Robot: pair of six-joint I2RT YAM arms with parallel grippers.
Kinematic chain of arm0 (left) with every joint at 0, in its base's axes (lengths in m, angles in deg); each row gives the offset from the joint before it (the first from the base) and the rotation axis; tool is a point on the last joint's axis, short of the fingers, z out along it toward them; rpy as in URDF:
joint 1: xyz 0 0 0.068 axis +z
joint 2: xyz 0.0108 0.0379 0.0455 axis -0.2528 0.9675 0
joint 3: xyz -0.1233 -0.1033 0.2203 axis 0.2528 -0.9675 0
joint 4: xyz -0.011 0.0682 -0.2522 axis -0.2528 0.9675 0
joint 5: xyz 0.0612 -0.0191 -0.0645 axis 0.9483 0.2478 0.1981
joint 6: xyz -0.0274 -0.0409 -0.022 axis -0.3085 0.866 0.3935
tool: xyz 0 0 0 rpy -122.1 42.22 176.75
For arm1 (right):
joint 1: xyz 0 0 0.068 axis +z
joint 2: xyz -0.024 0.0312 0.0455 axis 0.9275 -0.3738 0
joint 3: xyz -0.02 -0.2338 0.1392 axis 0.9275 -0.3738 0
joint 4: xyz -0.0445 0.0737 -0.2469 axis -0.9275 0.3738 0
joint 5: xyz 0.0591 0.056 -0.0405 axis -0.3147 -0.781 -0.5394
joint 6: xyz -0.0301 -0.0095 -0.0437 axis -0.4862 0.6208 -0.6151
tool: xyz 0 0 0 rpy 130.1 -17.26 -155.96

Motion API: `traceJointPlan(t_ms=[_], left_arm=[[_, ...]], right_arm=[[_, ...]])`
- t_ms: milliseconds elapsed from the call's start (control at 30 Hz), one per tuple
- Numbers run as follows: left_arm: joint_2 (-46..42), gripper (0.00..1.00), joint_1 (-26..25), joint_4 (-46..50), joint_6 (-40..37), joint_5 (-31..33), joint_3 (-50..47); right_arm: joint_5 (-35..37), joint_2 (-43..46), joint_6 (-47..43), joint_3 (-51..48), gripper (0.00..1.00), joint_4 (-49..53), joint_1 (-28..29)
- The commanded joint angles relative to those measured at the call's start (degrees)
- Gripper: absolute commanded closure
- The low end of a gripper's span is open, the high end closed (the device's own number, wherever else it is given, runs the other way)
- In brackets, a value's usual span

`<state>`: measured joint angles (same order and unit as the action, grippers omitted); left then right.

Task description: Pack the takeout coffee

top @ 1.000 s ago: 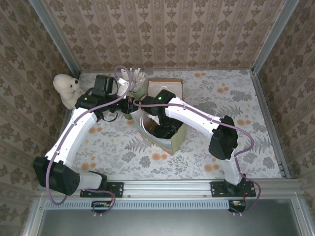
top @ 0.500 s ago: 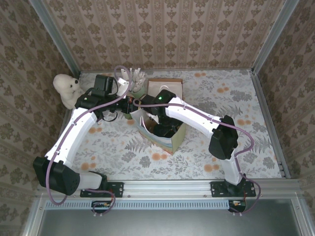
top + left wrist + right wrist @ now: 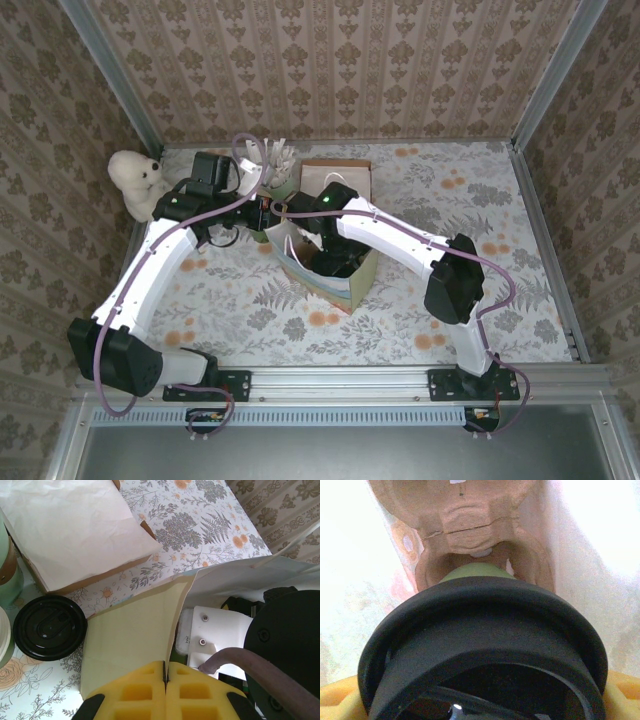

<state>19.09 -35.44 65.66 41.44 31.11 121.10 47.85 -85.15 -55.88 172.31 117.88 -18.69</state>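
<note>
Right fingers were grasping the takeout coffee wide across the black lid rim, inside the paper bag. The cup hung just above a well of the moulded pulp cup carrier at the bag's bottom. I could not tell whether its base was touching the well.

Left fingers were clenched on the bag's left edge, holding the mouth open.

Handling, judged:
- Paper cup wall probably soft; it would dent under a hard squeeze.
- Lid is a press fit, smooth plastic, likely slippery. It could pop off if the cup were heavy with liquid.
- Best hold looks to be at or just under the lid rim, where the cup is stiffest. Keep it upright.

Room:
- Bag walls stood close on both sides of the cup. They are thin paper and would give if brushed, but could snag the fingers on the way out.
- The carrier well seemed only a little wider than the cup, so it needs a straight drop.
- On the counter a separate black lid lay just beside the bag, with a cardboard box behind. The right side was open.
</note>
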Motion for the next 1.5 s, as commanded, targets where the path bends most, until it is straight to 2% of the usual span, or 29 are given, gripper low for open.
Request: traceJointPlan(t_ms=[0,1467], left_arm=[[0.19,1.00,0.04,0.11,0.11,-2.22,1.40],[-0.16,1.00,0.04,0.31,0.31,-2.04,1.07]], right_arm=[[1.33,1.56,0.28,-0.50,0.34,-1.11,-0.19],[0.92,3.44,0.01,-2.52,0.34,-4.80,-0.40]])
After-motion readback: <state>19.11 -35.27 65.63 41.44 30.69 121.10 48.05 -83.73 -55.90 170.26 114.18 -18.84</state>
